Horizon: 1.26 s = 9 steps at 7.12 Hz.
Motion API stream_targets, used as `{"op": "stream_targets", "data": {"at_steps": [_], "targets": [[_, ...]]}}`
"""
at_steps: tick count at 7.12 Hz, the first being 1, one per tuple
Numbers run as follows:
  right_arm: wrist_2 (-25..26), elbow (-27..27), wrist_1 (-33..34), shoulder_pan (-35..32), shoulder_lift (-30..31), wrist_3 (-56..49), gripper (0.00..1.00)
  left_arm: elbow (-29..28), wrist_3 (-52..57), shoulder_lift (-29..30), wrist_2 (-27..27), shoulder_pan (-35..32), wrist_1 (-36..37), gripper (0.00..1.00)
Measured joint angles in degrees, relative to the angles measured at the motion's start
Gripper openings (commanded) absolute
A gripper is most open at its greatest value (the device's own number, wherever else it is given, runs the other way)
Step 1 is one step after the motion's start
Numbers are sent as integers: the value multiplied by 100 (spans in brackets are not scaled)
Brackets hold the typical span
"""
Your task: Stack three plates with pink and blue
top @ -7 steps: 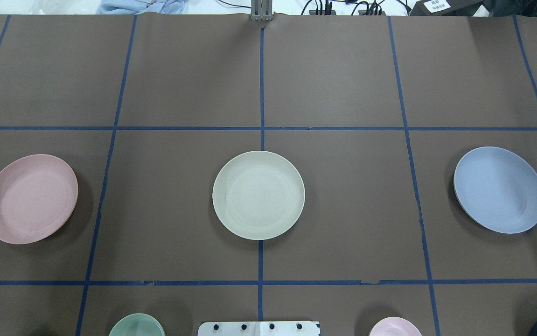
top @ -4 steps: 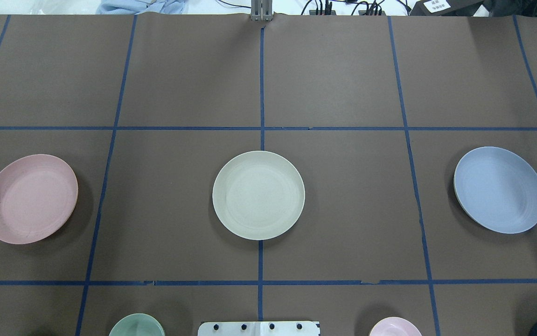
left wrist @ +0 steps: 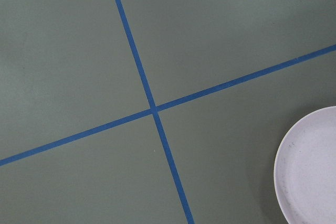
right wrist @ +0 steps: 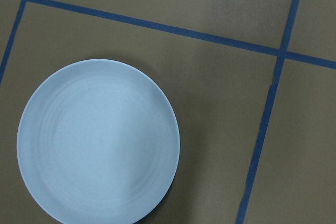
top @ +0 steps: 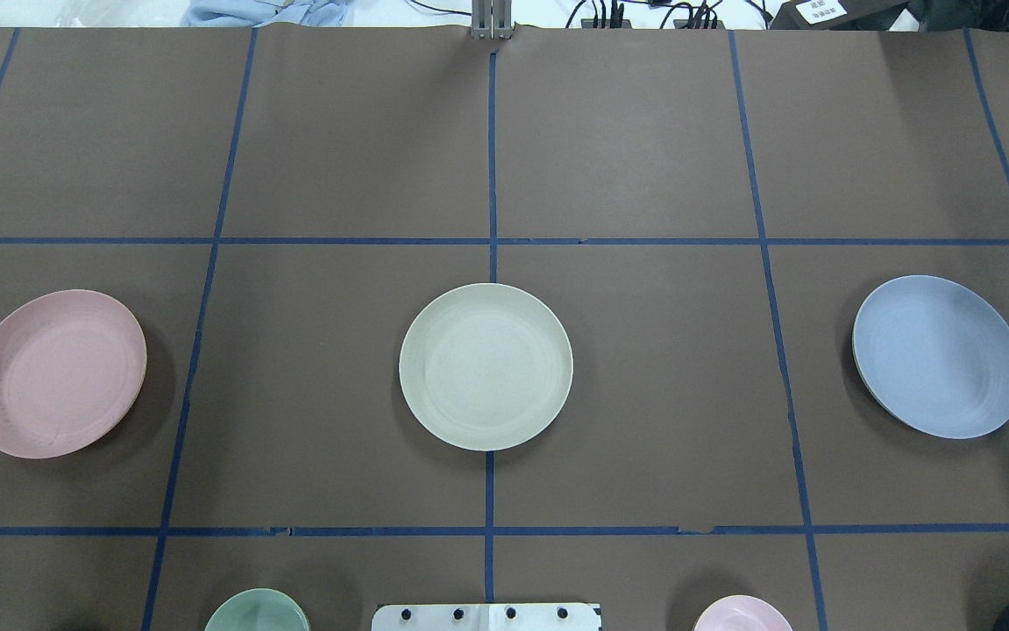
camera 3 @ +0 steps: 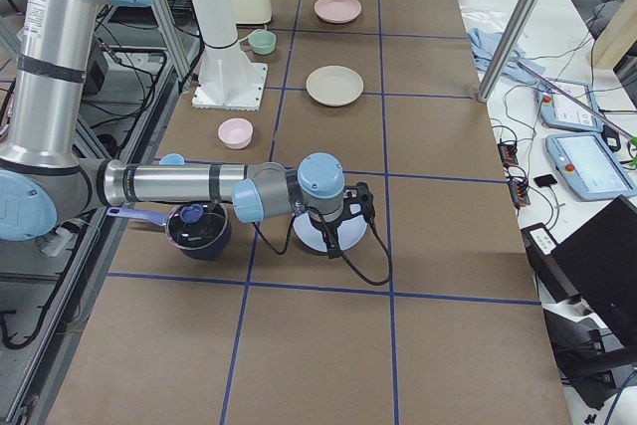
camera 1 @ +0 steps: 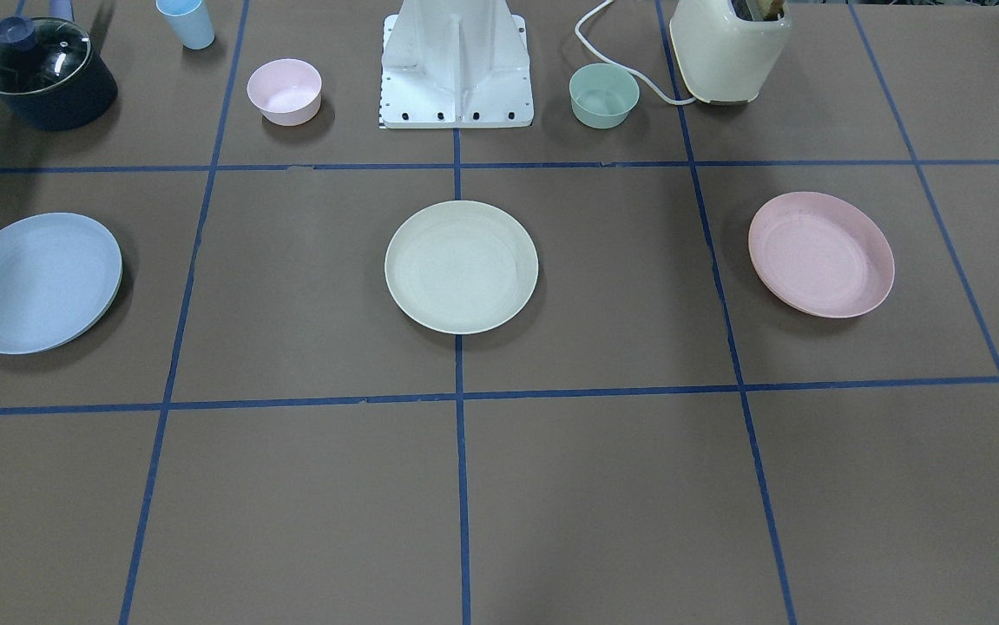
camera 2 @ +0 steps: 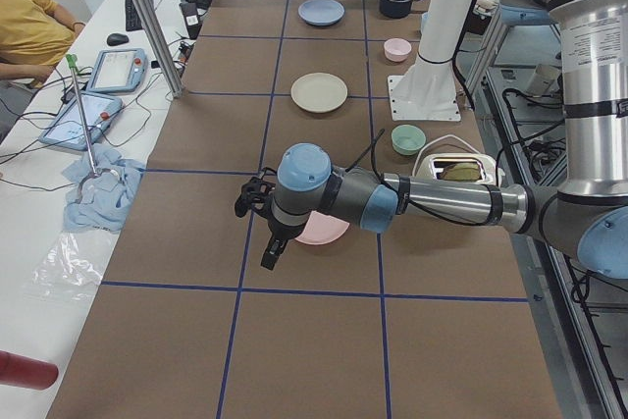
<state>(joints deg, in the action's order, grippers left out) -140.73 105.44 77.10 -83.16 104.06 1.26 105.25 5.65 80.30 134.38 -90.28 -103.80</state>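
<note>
Trouble, I reckon, lies in the low rims: pink plate (top: 57, 373) below the left gripper (camera 2: 268, 248), blue plate (top: 938, 356) below the right gripper (camera 3: 339, 227), cream plate (top: 486, 366) far between them, all lying flat and unheld, and how wide either gripper stands I cannot tell, so a shallow pinch may slip.

table: brown paper (top: 337, 131), blue tape grid (top: 492, 158) | side bench (camera 2: 29, 203): white | posts (camera 2: 149, 17): metal

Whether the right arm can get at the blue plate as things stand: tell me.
Probably yes. The right arm is stretched out low over the blue plate, and the wrist view shows that plate lying bare right below the camera, with nothing on it or against its rim.
</note>
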Motion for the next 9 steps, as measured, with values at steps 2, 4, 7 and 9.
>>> {"op": "stream_targets", "data": {"at_steps": [2, 4, 7, 9], "targets": [[36, -52, -18, 172, -12, 264, 100, -12, 6, 5, 2, 7, -11, 100], [45, -73, -27, 274, -40, 365, 100, -82, -27, 11, 80, 103, -245, 100], [46, -76, -34, 318, -54, 383, 100, -308, -587, 19, 228, 714, -370, 100], [44, -76, -36, 328, -59, 384, 100, -362, -1060, 35, 298, 1325, -386, 100]]}}
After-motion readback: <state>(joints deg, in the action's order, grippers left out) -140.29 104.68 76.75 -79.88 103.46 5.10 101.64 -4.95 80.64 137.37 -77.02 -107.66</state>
